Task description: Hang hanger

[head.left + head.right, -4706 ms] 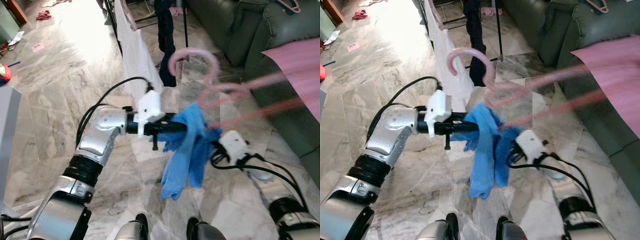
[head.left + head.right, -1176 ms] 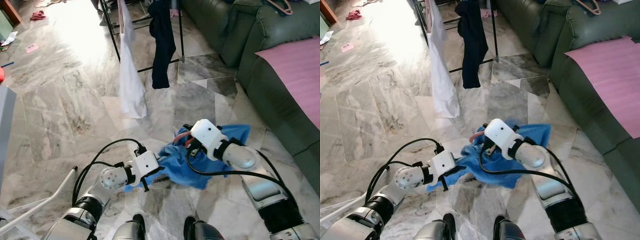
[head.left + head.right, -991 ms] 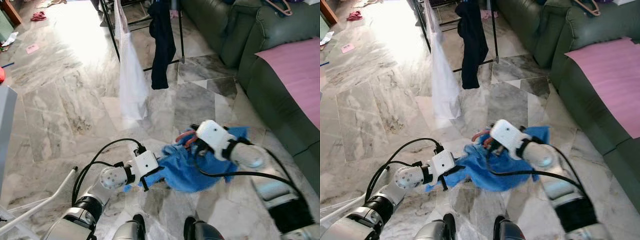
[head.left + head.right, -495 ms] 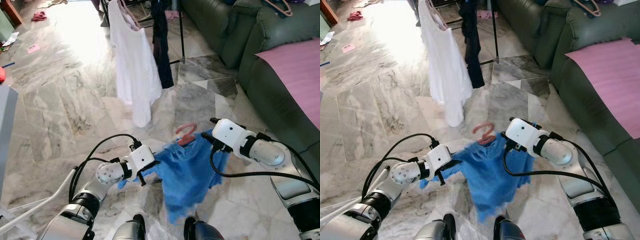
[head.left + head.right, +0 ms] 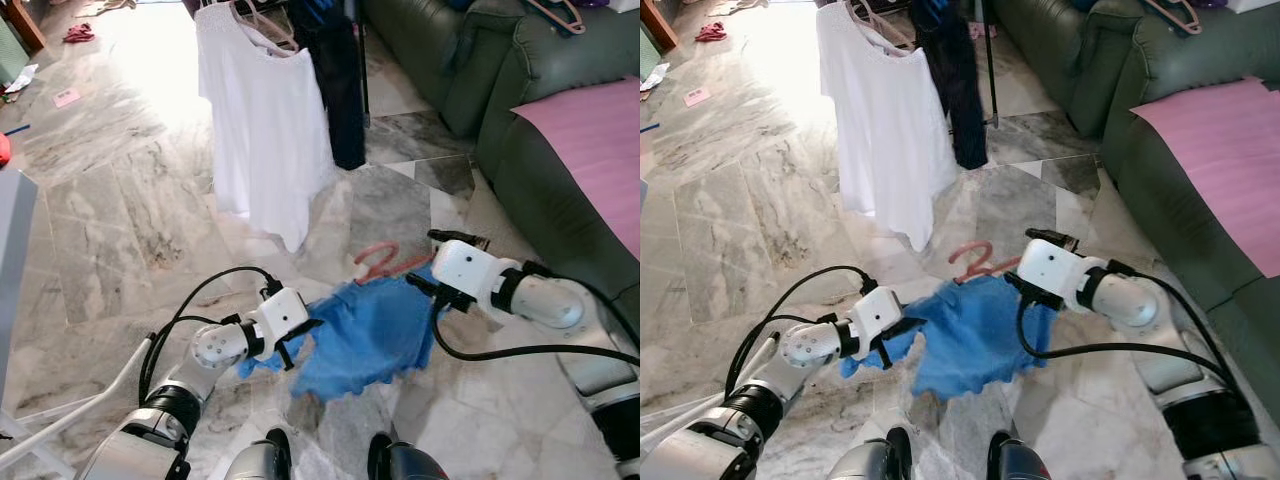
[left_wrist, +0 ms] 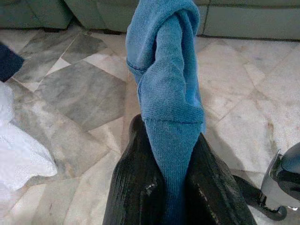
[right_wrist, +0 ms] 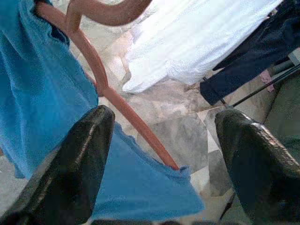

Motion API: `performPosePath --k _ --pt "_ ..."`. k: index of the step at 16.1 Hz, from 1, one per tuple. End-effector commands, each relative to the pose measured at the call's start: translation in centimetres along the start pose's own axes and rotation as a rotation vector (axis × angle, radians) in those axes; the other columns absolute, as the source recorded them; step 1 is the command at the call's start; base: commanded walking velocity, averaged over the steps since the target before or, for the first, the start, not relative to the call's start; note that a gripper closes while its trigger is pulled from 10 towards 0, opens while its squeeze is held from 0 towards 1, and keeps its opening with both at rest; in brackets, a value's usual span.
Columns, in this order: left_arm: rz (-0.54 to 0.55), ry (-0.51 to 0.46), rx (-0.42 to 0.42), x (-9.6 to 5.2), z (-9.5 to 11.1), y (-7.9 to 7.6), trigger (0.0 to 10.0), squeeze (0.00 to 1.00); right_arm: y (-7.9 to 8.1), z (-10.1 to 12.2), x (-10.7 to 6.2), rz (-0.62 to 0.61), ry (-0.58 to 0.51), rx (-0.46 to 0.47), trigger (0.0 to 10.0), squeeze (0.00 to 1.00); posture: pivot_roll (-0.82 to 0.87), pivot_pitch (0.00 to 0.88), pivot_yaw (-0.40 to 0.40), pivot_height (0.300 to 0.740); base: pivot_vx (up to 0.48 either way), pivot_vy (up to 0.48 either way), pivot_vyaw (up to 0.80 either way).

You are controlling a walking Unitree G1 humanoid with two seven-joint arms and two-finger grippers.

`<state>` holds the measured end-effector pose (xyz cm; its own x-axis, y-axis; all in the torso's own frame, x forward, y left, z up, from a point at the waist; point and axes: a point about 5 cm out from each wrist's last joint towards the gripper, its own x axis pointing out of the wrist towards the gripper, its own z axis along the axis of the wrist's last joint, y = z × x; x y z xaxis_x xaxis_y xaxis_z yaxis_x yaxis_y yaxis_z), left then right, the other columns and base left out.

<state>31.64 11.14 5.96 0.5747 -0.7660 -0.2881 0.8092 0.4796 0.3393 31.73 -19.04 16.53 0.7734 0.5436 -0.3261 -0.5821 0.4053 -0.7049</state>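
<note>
A blue shirt (image 5: 360, 335) on a pink hanger (image 5: 378, 262) hangs stretched between my two grippers, low over the marble floor. My left gripper (image 5: 300, 340) is shut on a bunched fold of the blue shirt (image 6: 164, 61), pinched between the fingers (image 6: 136, 187) in the left wrist view. My right gripper (image 5: 425, 290) is at the shirt's other shoulder. In the right wrist view its fingers (image 7: 89, 159) stand wide apart, open, with the pink hanger's arm (image 7: 108, 89) running between them into the shirt's neck. The hook points up toward the rack.
A drying rack straight ahead carries a white shirt (image 5: 265, 120) on a hanger and a dark garment (image 5: 340, 90). A green sofa (image 5: 500, 70) with a pink sheet (image 5: 590, 140) lines the right side. A white rod (image 5: 80, 415) lies at the lower left.
The shirt went from bunched between the grippers to spread out lower between them. The view has hardly shifted, but the clothes on the rack have turned.
</note>
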Motion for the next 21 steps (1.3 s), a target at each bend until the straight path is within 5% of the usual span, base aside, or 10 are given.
performPosePath --k 1,6,7,8,9,14,21 --pt "0.013 -0.019 0.003 -0.3 0.2 0.6 0.0 0.00 -0.1 0.4 -0.2 0.005 -0.023 -0.012 10.0 1.00 -0.01 0.237 0.060 0.740 0.000 0.000 0.00" --pt "-0.038 -0.041 0.021 -0.7 0.7 1.1 0.0 0.00 -1.2 -0.9 -2.2 0.017 0.033 -0.044 10.0 1.00 -0.01 0.239 0.062 0.740 0.000 0.000 0.00" --pt "-0.047 -0.040 0.039 -0.8 0.9 1.5 0.0 0.00 -1.7 -1.6 -3.0 0.020 0.060 -0.050 10.0 0.78 -0.02 0.240 0.061 0.740 0.000 0.000 0.00" --pt "-0.069 -0.059 0.057 -1.0 1.4 2.0 0.0 0.00 -1.8 -2.5 -3.9 0.048 0.093 -0.040 10.0 0.25 -0.02 0.241 0.061 0.740 0.000 0.000 0.00" --pt "-0.103 -0.089 0.075 -1.1 2.0 2.3 0.0 0.00 -1.6 -3.2 -4.6 0.088 0.114 -0.017 10.0 0.00 -0.02 0.242 0.060 0.740 0.000 0.000 0.00" --pt "-0.205 -0.179 0.137 -1.0 3.9 2.5 0.0 0.00 -1.1 -5.3 -6.2 0.145 0.204 -0.021 10.0 0.00 -0.01 0.244 0.063 0.740 0.000 0.000 0.00" --pt "-0.278 -0.187 0.140 -1.5 3.7 2.1 0.0 0.00 -2.2 -4.2 -6.9 0.081 0.168 -0.056 10.0 0.00 -0.02 0.243 0.073 0.740 0.000 0.000 0.00"
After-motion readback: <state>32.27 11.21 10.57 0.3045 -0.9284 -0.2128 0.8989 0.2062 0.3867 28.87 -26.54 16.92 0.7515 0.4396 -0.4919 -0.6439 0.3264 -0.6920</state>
